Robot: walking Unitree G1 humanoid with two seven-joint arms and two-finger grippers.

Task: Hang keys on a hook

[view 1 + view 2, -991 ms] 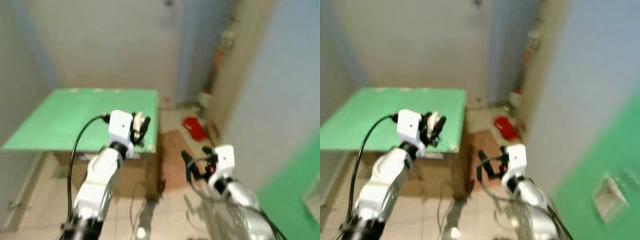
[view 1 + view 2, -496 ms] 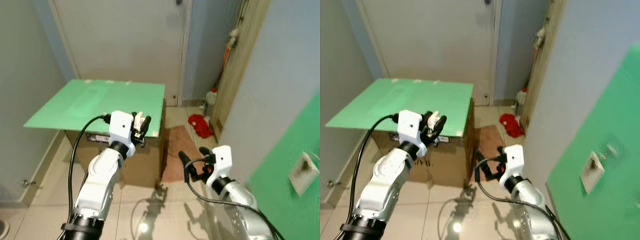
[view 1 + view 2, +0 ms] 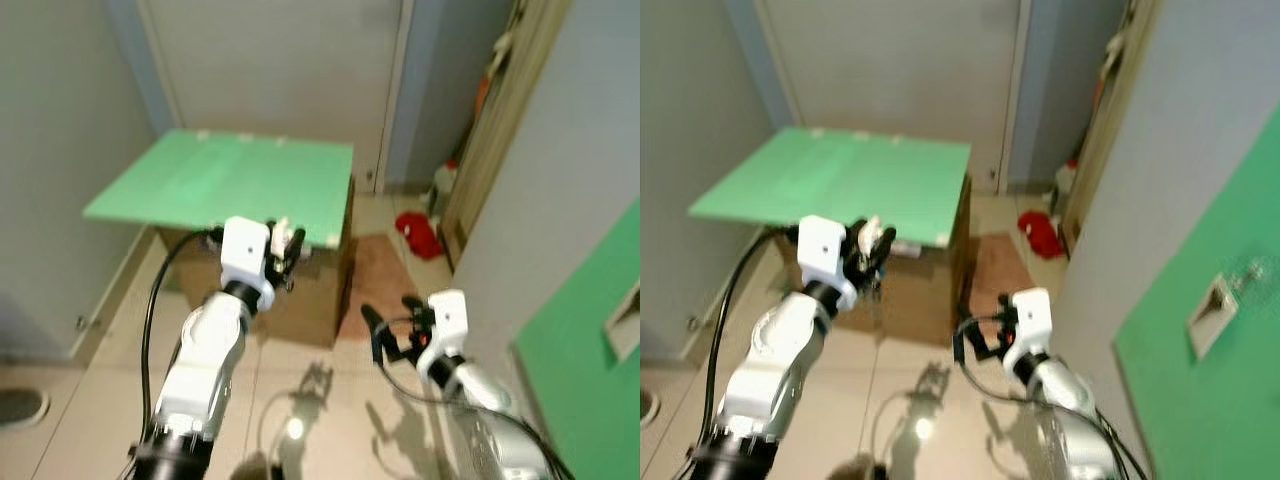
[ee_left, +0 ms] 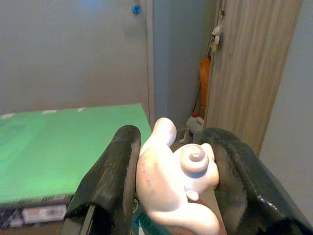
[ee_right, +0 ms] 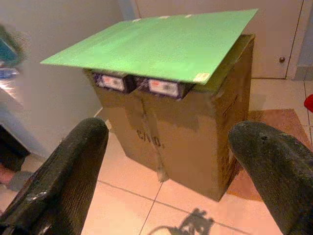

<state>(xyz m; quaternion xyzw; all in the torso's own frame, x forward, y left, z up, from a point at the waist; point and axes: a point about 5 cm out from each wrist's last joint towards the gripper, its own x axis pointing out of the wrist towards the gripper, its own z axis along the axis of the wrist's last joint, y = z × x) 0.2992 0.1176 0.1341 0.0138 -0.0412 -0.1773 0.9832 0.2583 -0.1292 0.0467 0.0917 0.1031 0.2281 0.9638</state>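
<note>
The keys' pale pink rounded charm [image 4: 176, 188] sat clamped between the left gripper [image 3: 283, 249], raised at frame centre-left, presumably for carrying to a hook. The right gripper [image 3: 392, 330] hung spread wide, empty, lower right.

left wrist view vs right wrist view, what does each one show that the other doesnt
The left wrist view shows the left gripper shut on a pale rounded keychain charm, with a grey door and a wooden panel behind.

The right wrist view shows the right gripper open and holding nothing, with the cardboard box front and the tiled floor beyond it.

Both show the green board.
</note>
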